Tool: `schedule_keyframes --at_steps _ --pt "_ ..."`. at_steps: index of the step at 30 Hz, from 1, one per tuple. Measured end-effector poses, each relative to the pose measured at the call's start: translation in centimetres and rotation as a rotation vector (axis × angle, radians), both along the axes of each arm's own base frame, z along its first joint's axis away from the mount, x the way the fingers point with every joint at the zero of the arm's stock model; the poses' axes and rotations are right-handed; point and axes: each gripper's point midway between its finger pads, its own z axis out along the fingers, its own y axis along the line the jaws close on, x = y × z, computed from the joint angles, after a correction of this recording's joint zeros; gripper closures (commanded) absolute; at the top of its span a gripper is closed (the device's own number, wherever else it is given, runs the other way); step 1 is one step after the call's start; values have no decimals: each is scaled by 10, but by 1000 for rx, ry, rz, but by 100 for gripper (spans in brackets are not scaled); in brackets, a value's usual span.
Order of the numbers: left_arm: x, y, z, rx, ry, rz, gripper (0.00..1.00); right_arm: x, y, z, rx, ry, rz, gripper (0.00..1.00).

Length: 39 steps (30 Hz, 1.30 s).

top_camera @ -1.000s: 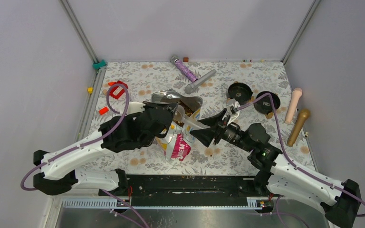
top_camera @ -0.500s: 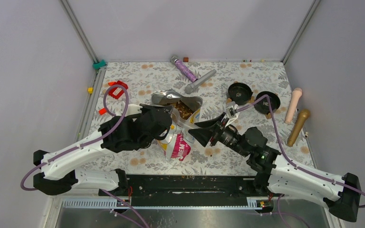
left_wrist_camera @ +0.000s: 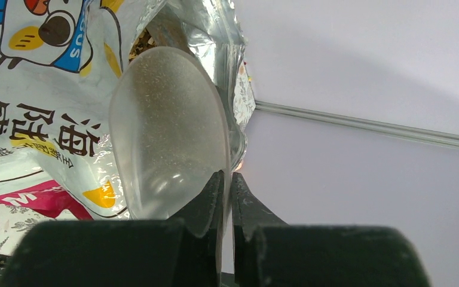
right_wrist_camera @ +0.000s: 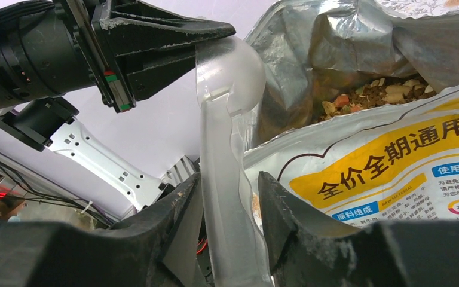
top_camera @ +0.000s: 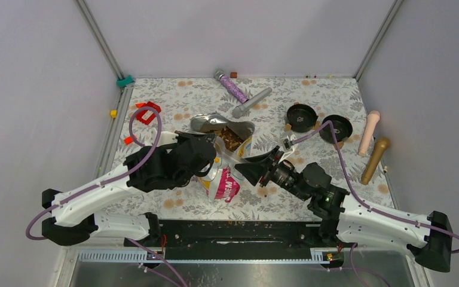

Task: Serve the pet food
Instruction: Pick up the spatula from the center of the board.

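I see the tabletop (top_camera: 173, 203) boxed in by walls on the left, right and far sides. The freest patches of floral cover lie between the bag and the two black bowls (top_camera: 302, 115) at the right rear, and along the near strip in front of the arms. The bag (top_camera: 224, 182) stands mid-tabletop between both arms, its long axis running near to far, with the silver mouth gaping upward at the far end. The pet food (right_wrist_camera: 376, 92) sits inside that mouth, a brown and tan heap just below the rim, beside and above my right claw (right_wrist_camera: 228, 179). My left claw (left_wrist_camera: 226, 179) is pinched tight on the bowl edge of a clear scoop (left_wrist_camera: 167, 131), which it holds against the bag's front by the mouth. The scoop's handle runs down between the right claw's fingers (right_wrist_camera: 275, 197), which straddle it parted, a gap showing on one side
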Motion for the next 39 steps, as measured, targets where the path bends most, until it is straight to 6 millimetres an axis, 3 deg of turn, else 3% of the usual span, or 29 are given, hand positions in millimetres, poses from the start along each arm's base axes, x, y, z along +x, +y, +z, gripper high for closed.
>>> schedule_keyframes --at_steps 6,10,14,16,18,23,28,31,35,39 --pt "0 0 0 2 1 0 100 -8 6 6 22 -15 31 80" --pt "0 0 0 0 0 1 71 -9 7 7 25 -14 29 100" --pt "1 -4 6 -42 -14 1 26 -5 2 11 49 -2 -3 100" --pt "1 -4 7 -52 -23 -7 11 -3 -1 13 59 5 -22 100" --pt "-1 -3 10 -50 -41 -30 3 0 -7 15 68 19 -49 100" --pt "-5 -9 30 73 -174 -183 1 9 -27 20 51 62 -147 100" --pt "-12 -20 63 233 -373 -370 1 14 -40 46 2 83 -207 100" --pt "-15 -20 65 356 -433 -442 1 16 -46 61 -50 81 -228 100" --pt "-14 -7 58 513 -443 -467 1 15 -54 71 -159 73 -241 100" --pt "-13 26 52 631 -429 -425 1 13 -58 72 -258 71 -223 100"
